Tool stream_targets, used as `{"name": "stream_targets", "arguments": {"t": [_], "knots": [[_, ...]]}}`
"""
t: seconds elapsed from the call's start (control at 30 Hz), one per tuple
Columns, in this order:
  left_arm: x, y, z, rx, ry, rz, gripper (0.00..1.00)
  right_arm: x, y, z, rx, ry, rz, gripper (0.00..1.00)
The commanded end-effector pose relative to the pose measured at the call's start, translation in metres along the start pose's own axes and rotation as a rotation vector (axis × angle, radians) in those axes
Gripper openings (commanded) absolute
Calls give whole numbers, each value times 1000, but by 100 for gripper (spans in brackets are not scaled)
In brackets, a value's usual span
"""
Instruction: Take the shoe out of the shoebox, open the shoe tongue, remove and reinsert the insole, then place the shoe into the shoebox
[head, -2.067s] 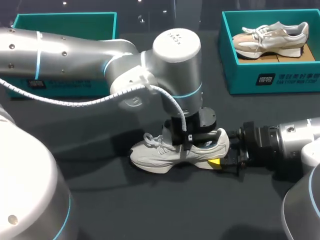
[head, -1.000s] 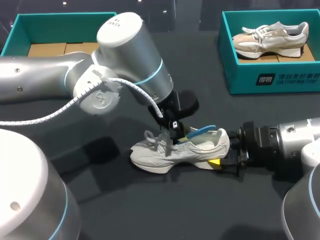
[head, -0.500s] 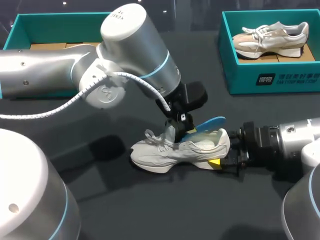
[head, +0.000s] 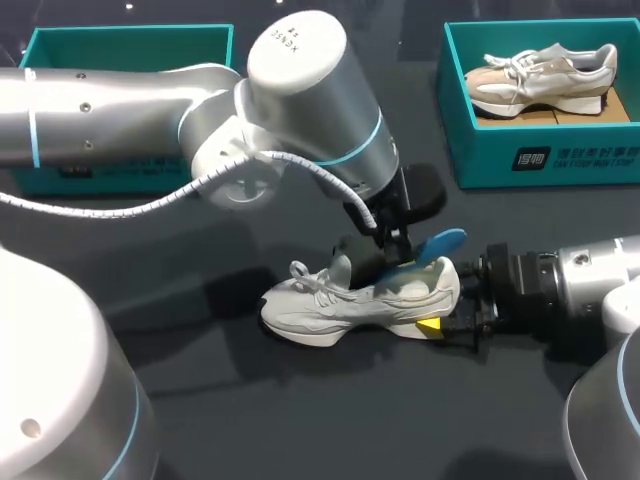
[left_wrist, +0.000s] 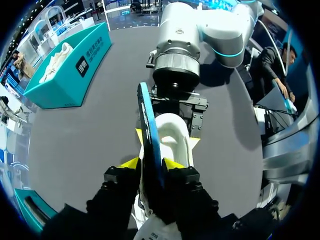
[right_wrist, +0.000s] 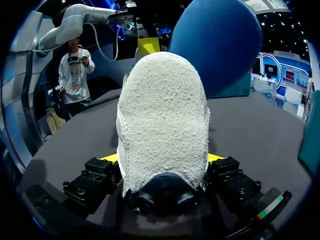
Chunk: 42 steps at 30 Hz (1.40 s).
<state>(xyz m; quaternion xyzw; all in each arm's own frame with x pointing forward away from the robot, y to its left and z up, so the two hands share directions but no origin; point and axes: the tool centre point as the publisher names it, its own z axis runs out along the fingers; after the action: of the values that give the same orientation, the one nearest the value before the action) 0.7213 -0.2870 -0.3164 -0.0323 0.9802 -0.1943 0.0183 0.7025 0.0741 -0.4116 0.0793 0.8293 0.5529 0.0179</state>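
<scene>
Drawing the blue insole backward, the left hand, clamped on it, has risen since a moment ago.
The right hand grips the heel of the pale grey laced shoe, which stands sole-down on the dark surface; the insole's rear end juts above its collar.
</scene>
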Motion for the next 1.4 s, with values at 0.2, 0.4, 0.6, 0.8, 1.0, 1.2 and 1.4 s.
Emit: {"name": "stream_targets", "arguments": {"t": [0.2,0.4,0.6,0.8,1.0,1.2,1.4], "knots": [[3,-1,-10,59,-23,-10,40,2,1,0,6,-1,1,0],[10,-7,-10,97,-55,2,42,2,1,0,6,-1,1,0],[17,-10,-6,135,-80,-1,46,2,1,0,6,-1,1,0],[19,-10,2,160,-92,-5,48,2,1,0,6,-1,1,0],[16,-14,10,187,-102,-9,71,2,1,0,6,-1,1,0],[14,-18,20,192,-123,-10,58,2,1,0,6,-1,1,0],[7,-19,27,194,-131,-13,52,2,1,0,6,-1,1,0]]}}
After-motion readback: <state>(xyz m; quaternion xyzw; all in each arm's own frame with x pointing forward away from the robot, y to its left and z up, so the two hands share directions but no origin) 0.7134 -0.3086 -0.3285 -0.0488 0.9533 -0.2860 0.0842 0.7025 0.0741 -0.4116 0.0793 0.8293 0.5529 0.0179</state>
